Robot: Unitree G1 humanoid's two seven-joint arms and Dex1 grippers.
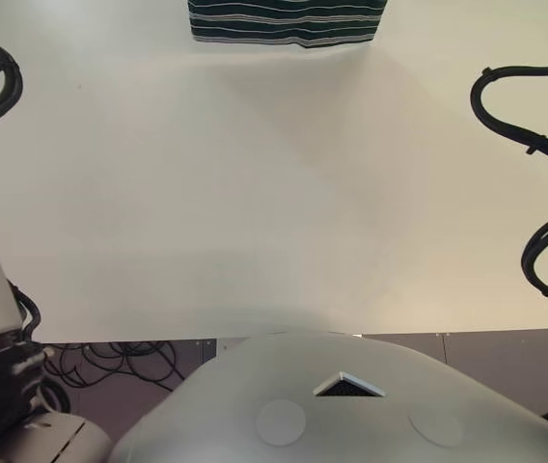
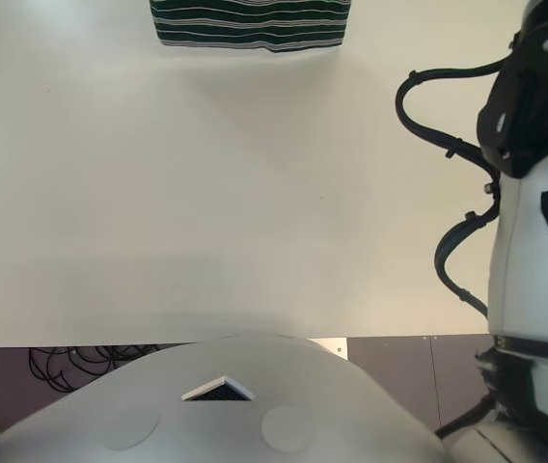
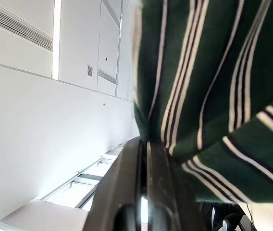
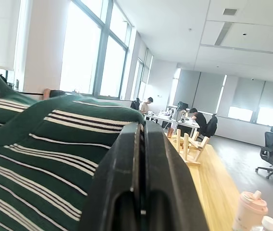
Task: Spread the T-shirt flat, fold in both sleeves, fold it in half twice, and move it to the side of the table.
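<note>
The left gripper (image 3: 146, 144) and right gripper (image 4: 142, 126) are each clamped tight on the shirt (image 1: 288, 24), which looks light, limp and best pinched at its edges.

We log the T-shirt (image 1: 287, 21) as dark green, crossed by thin white stripes in small groups, with narrow black lines running alongside them. The table (image 1: 255, 193) is plain off-white, unpatterned. The left gripper (image 3: 144, 144) reads brownish black, the right gripper (image 4: 142, 127) plain black. The cables (image 1: 534, 145) are black.
</note>
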